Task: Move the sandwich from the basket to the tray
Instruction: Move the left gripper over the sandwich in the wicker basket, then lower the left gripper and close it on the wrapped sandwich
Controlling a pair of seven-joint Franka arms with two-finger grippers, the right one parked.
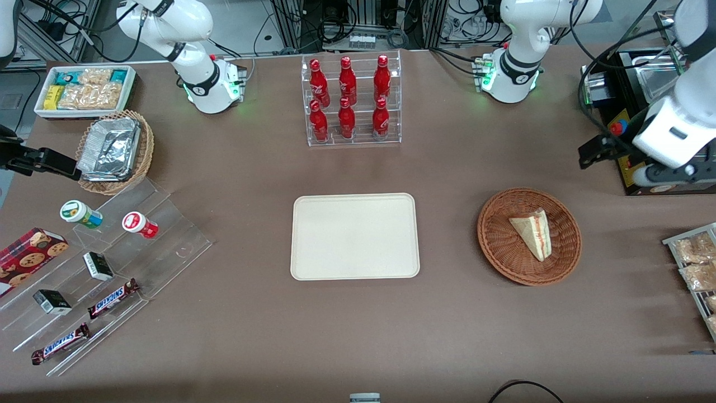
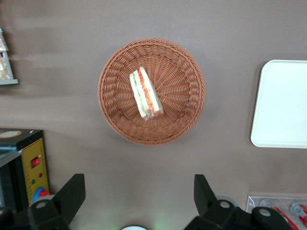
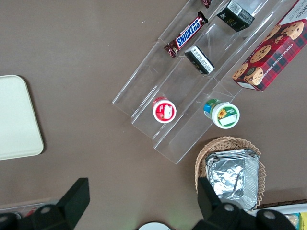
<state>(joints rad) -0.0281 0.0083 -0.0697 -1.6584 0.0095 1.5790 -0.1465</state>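
The sandwich [image 1: 534, 232], a pale wrapped wedge with red and green filling, lies in the round reddish-brown wicker basket [image 1: 503, 249]. The cream rectangular tray [image 1: 354, 236] lies flat at the table's middle with nothing on it, beside the basket. My left gripper [image 1: 596, 152] hangs high above the table, farther from the front camera than the basket and toward the working arm's end. In the left wrist view the gripper [image 2: 138, 191] is open and empty, with the sandwich [image 2: 145, 93], the basket [image 2: 180, 81] and part of the tray [image 2: 283, 103] below it.
A clear rack of red bottles [image 1: 351, 101] stands farther back than the tray. A black box with a yellow panel [image 1: 626, 126] sits near my gripper. A wire rack of bagged snacks [image 1: 693, 268] is at the working arm's end. Acrylic steps with candy bars [image 1: 100, 274] are at the parked arm's end.
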